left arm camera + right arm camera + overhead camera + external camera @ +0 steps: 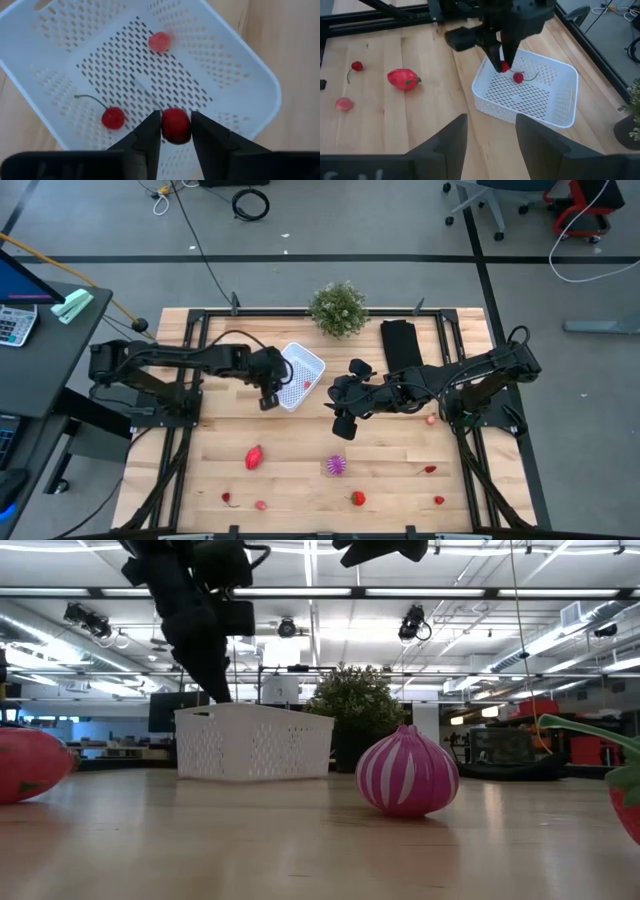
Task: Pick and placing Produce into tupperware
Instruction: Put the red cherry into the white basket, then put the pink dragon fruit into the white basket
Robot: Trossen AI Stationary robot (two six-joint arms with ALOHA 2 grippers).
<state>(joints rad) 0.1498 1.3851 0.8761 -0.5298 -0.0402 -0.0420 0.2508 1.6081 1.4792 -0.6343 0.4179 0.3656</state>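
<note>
Gripping a small red fruit (175, 125) between its two dark fingers (146, 137), the left gripper (175, 131) hangs over the white basket (250, 75), just inside its rim; the right wrist view shows the same grasp from across the table, the left gripper (503, 65) holding the red fruit (504, 66) above the basket (485, 95). On the perforated floor below lie a cherry (113, 118) with a thin green stem and, farther in, a paler pink-red piece (159, 42). From above, the basket (316, 361) sits slightly turned near the middle of the wooden table (300, 445), with the left gripper (270, 393) at its left edge. Just to the basket's right the right gripper (340, 416) hovers over bare wood, its fingers (445, 140) spread apart and holding nothing. Nearer the front edge of the table the loose produce is scattered: a red pepper-like piece (254, 457), a striped purple one (336, 466), a strawberry (357, 499), and several small red and pink bits to either side. In the low view a pink-and-white striped onion (407, 771) stands in front of the basket (254, 742). At the far side of the table stand a green potted plant (338, 308) and, right of it, a folded black cloth (401, 345).
</note>
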